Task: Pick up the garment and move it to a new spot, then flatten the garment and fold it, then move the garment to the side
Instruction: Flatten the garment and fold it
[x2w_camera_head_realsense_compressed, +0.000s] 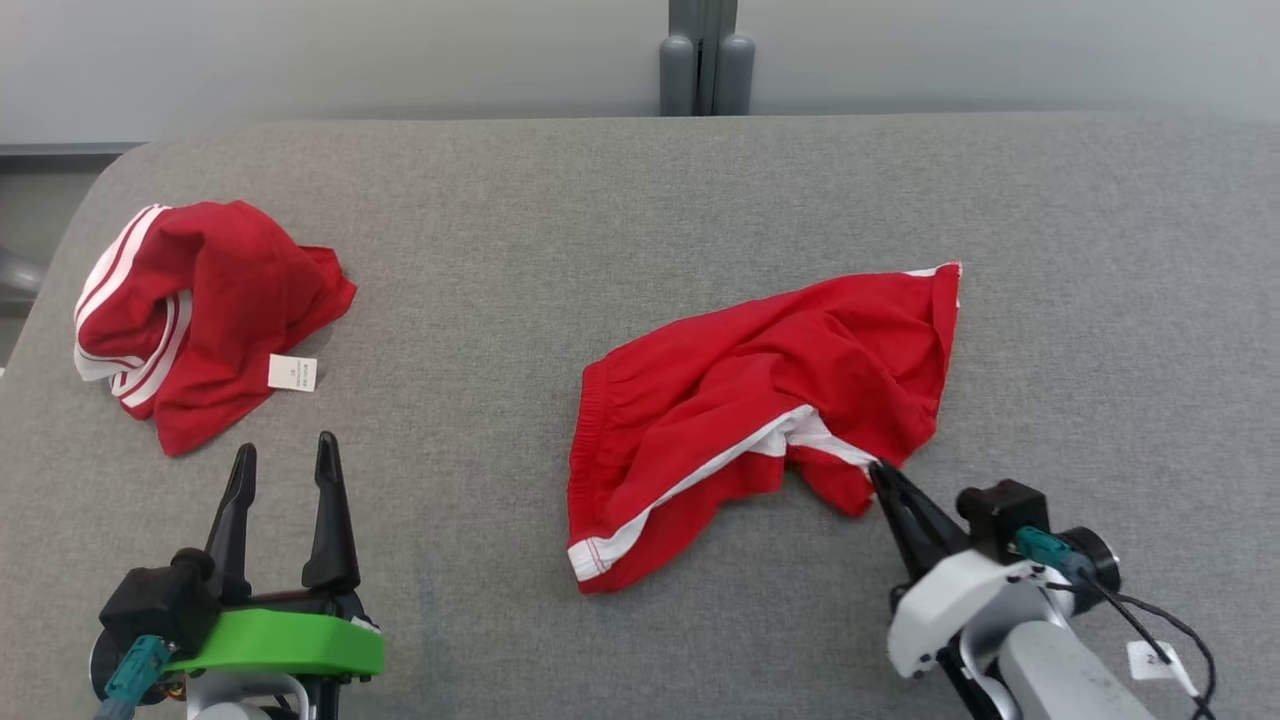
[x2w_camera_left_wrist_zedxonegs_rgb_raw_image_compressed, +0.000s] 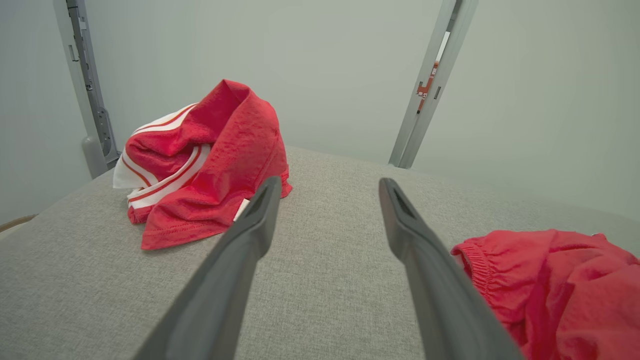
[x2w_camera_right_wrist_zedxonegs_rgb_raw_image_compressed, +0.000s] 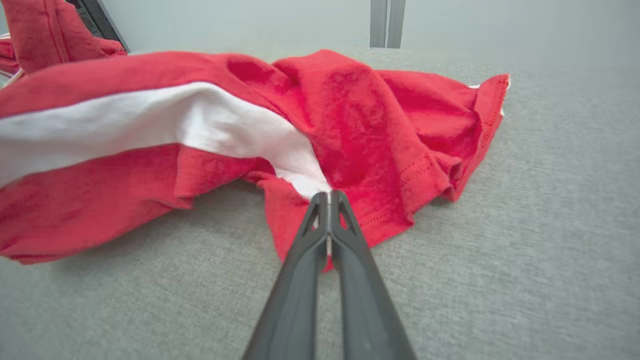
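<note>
Found the right claw pressed together, pinching a fold at the near hem of the garment, at the meeting of a white band and the red cloth. Saw the same pinch from the right wrist, with the claw closed tip to tip on the cloth of the garment. Found that garment lying crumpled on the grey bench, spreading ahead of the right claw and mostly to its left, with a gathered waistband at the far left end and a white-edged corner ahead and slightly right. Found the left claw spread wide and holding nothing, well apart from the garment off to its right. Saw from the left wrist the spread claw with the waistband end of the garment near the right finger; could not tell touching or apart there. Noted a second red garment with white stripes, bunched just ahead of the left claw and to its left, with a small white label at its nearest edge. Noted a grey post beyond the far edge of the bench.
</note>
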